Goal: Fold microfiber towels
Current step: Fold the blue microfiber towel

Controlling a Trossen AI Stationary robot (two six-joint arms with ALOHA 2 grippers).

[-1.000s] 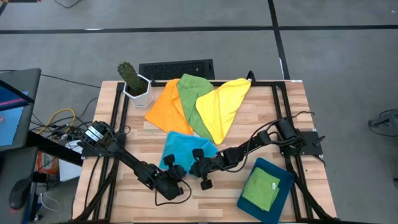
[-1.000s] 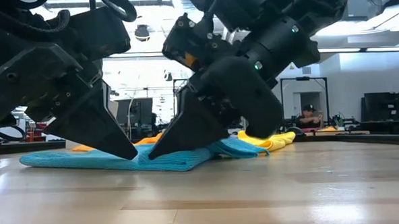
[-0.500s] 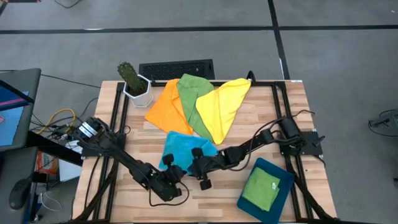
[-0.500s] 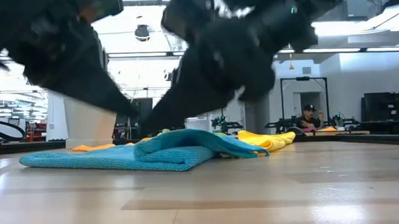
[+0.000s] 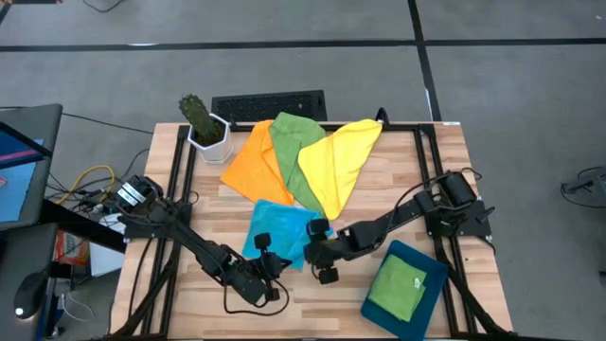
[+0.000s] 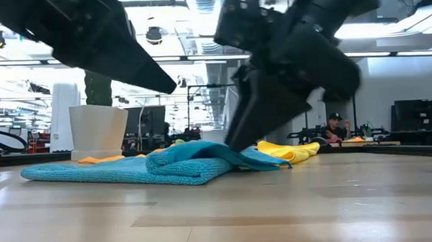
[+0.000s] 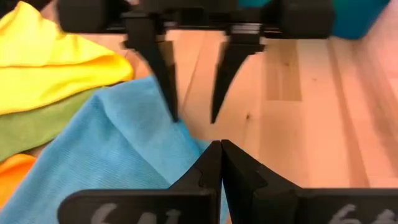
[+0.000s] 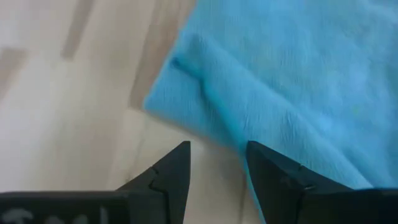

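I see the teal tray [image 5: 431, 284] near right holding one folded green towel [image 5: 398, 288], my right gripper [image 5: 315, 258] spread empty beside the blue towel [image 5: 282, 230], left gripper [image 5: 273, 275] closed empty.

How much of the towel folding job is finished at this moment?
Done: one folded green microfiber towel lies in the dark teal tray. In hand: the bright blue towel, partly folded; right hand open beside it, left hand shut, neither holding. Left: the orange, second green and yellow towels, unfolded.
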